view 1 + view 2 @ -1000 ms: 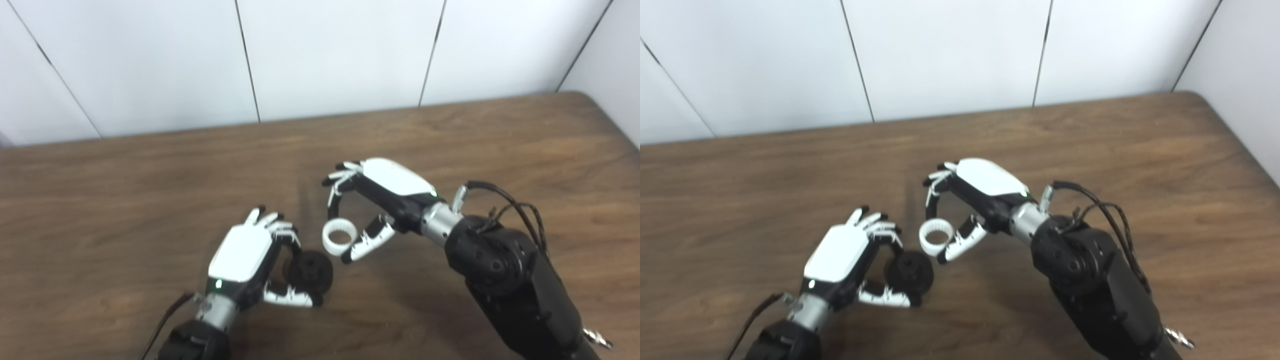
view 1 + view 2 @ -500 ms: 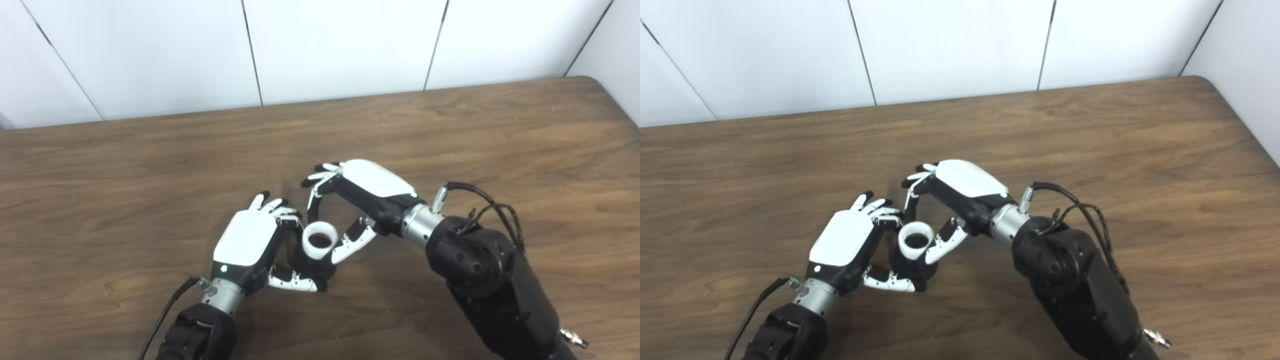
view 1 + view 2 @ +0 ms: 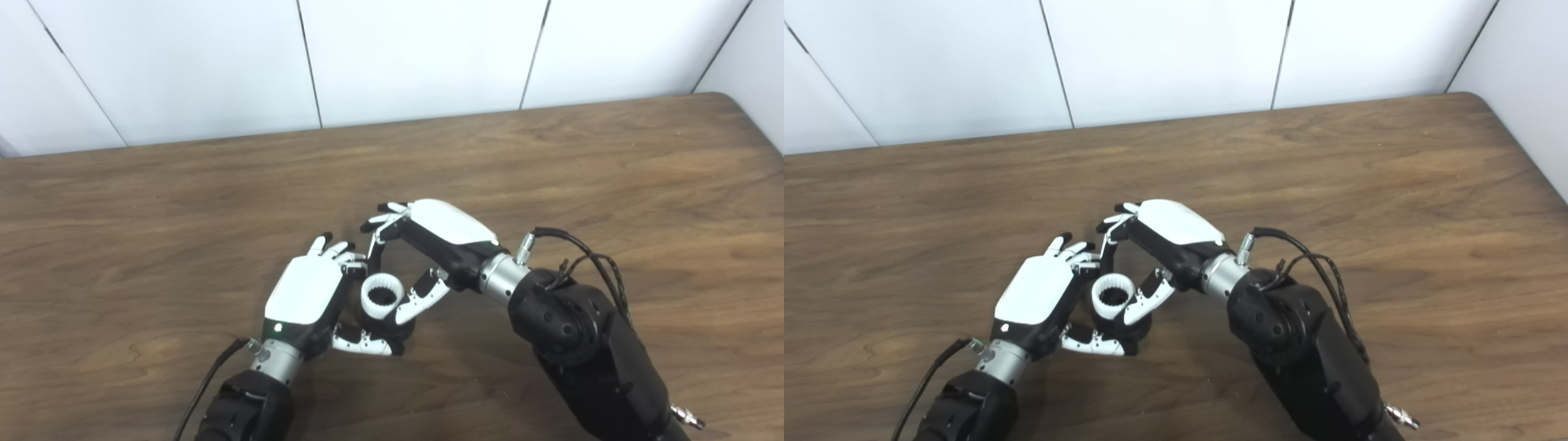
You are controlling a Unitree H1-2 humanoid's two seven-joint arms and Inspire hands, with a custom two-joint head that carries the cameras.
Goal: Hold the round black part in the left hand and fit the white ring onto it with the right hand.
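Note:
My left hand (image 3: 304,300) is shut on the round black part (image 3: 399,331), which sits low over the brown table, mostly hidden under the ring and fingers. The white ring (image 3: 381,296), toothed on its inside, is pinched between the thumb and fingers of my right hand (image 3: 441,236) and sits directly on top of the black part. In the right eye view the ring (image 3: 1112,296) lies between my left hand (image 3: 1034,300) and my right hand (image 3: 1171,233). Whether the ring is fully seated I cannot tell.
The wooden table (image 3: 612,171) spreads all round the hands, with a rounded far right corner. White wall panels (image 3: 416,55) stand behind its far edge. A black cable (image 3: 582,257) loops from my right wrist.
My right hand has carried the white ring left and down from beside the black part onto its top. The left hand kept hold of the black part. The camera tilted down early on.

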